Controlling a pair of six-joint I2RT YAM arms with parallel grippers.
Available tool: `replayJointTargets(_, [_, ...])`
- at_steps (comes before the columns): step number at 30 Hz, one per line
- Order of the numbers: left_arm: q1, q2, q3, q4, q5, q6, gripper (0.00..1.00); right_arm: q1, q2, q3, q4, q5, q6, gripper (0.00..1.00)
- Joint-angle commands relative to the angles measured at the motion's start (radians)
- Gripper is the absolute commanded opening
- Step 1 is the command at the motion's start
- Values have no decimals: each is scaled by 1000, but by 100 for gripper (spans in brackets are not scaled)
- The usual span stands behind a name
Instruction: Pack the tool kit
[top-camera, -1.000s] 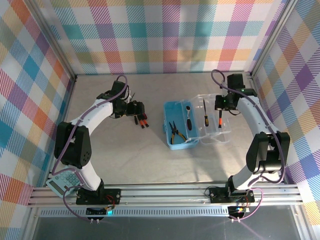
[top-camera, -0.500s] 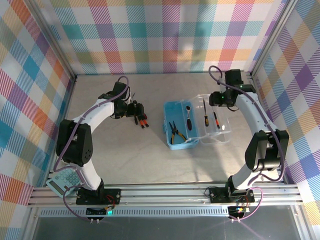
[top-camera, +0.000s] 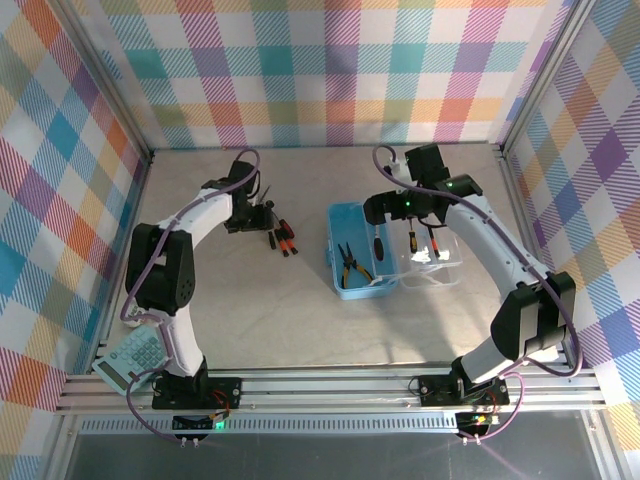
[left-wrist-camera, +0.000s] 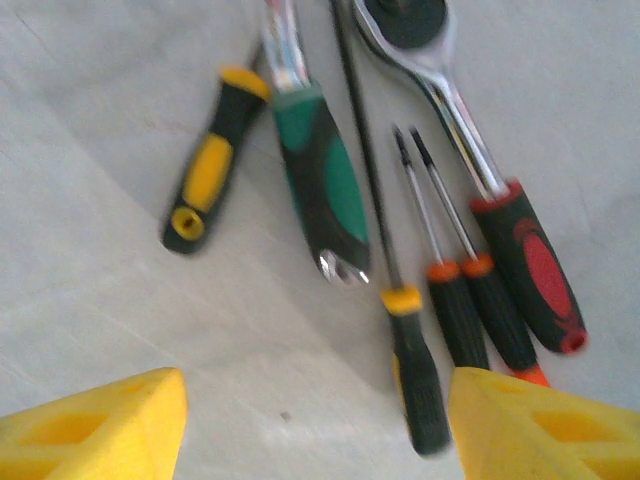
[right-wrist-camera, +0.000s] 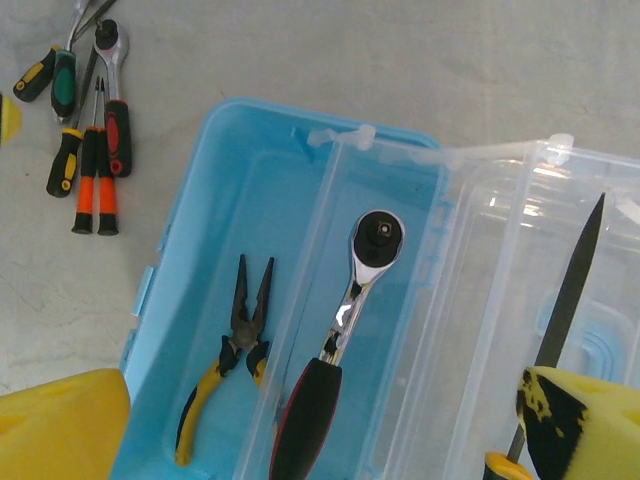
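We see the blue case (top-camera: 345, 220) lying open near the middle of the table (top-camera: 280, 320), with its clear lid (top-camera: 445, 270) folded out to the right. In the case lie the pliers (right-wrist-camera: 225, 370) with yellow handles. Beside them, toward the hinge, lies a ratchet (right-wrist-camera: 345, 320) with a red and black handle. Through the clear plastic we cannot quite tell whether the ratchet rests on the case floor or on the lid's edge. A dark-bladed screwdriver (right-wrist-camera: 570, 290) lies on the lid. The right gripper (right-wrist-camera: 320, 400) hangs over the case with its fingers spread wide, clasping nothing.

Left of the case, well apart from it, loose tools lie close together on the table:
- a second ratchet (left-wrist-camera: 470, 150)
- two orange and black screwdrivers (left-wrist-camera: 470, 310) side by side
- a green-handled tool (left-wrist-camera: 325, 190)
- a short yellow and black screwdriver (left-wrist-camera: 210, 180)
- a long thin screwdriver (left-wrist-camera: 415, 380)

The left gripper (left-wrist-camera: 315, 420) hovers just over them, its yellow fingers wide apart and empty.

A calculator (top-camera: 130, 362) sits at the near left corner, beside the left arm's base.
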Motion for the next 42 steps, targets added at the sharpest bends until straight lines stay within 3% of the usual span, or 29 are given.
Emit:
replayJointTargets(1, [37, 62, 75, -42, -71, 27, 64, 9, 9, -15, 19, -23, 16, 99])
replayJointTargets(5, [52, 149, 167, -73, -106, 47, 53, 12, 9, -24, 26, -26, 21, 99])
replayJointTargets(10, [59, 233, 251, -94, -94, 69, 50, 12, 9, -32, 26, -25, 24, 99])
replayJointTargets(18, [71, 297, 291, -112, -84, 76, 44, 12, 8, -34, 22, -19, 22, 99])
replayJointTargets(24, [75, 337, 308, -139, -85, 78, 30, 12, 5, -36, 20, -17, 21, 99])
replayJointTargets(34, [77, 284, 223, -144, -75, 63, 0, 12, -1, -38, 18, -16, 14, 99])
replayJointTargets(42, [78, 175, 173, -183, -156, 68, 0, 12, 8, -32, 26, -29, 9, 99])
